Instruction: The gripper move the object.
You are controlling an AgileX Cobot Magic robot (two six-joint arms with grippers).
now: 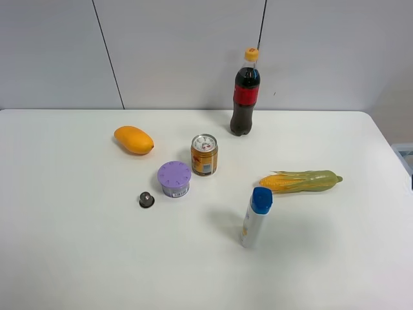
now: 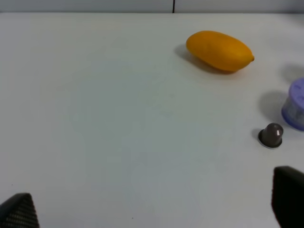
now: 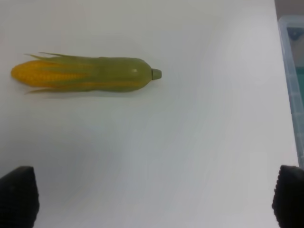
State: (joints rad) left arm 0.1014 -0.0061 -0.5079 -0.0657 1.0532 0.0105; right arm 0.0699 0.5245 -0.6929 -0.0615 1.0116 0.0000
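1. The table [image 1: 77, 258] is plain white and matte, backed by a pale grey panelled wall [image 1: 181, 45] with dark seams.
2. In the high view neither of my arms shows – only the things on the table.
3. My left gripper [image 2: 152, 209] hangs high over bare table, its fingers [image 2: 19, 213] spread wide at the two lower corners of the wrist view, nothing between them.
4. My right gripper [image 3: 152, 199] is likewise spread wide and empty, near the table's edge, where a clear plastic bin [image 3: 292, 71] stands beside it.
5. The object [image 1: 174, 179] stands upright near the table's middle, just beside the gold can [image 1: 204, 155] and near the small dark capsule [image 1: 146, 199] – no fingers touch it.
6. The mango [image 1: 133, 139], the cola bottle [image 1: 245, 93], the corn cob [image 1: 300, 181] and a blue-capped white bottle [image 1: 256, 218] stand apart around it.
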